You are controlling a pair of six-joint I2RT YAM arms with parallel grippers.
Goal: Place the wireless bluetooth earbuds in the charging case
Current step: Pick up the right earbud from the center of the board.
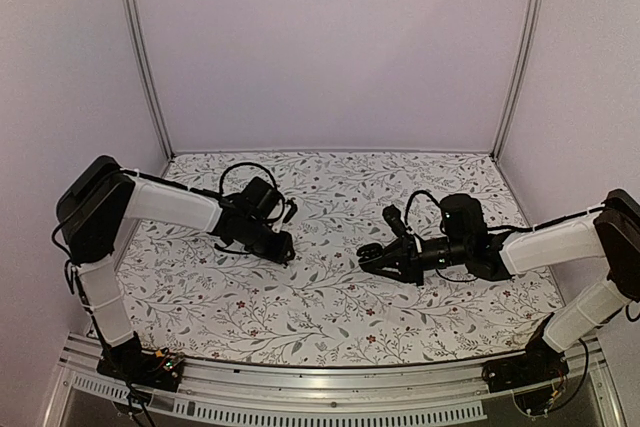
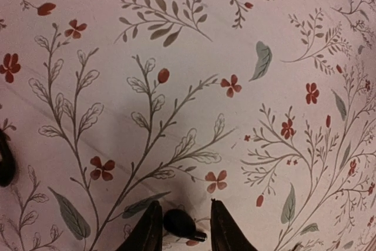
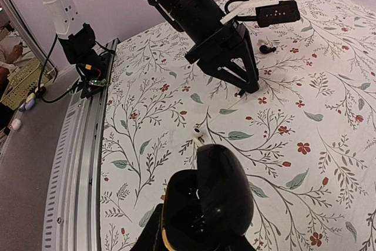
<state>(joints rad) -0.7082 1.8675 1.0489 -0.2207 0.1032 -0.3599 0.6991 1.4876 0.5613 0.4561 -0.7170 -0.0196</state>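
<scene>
A black earbud (image 2: 178,223) lies on the flowered cloth between the fingers of my left gripper (image 2: 184,208). The left finger is against it and the right finger stands a little apart, so the gripper is open. My left gripper (image 1: 287,246) points down at the cloth left of centre. My right gripper (image 1: 376,259) is shut on the charging case (image 3: 207,201), a glossy black shell with its lid tipped open, held well above the cloth. A tiny white piece with a dark hole (image 3: 195,130) lies on the cloth between the case and the left gripper (image 3: 244,83).
A small black curled thing (image 3: 267,49) lies on the cloth beyond the left gripper. A dark shape (image 2: 5,160) shows at the left edge of the left wrist view. The metal rail (image 3: 73,168) runs along the table's near edge.
</scene>
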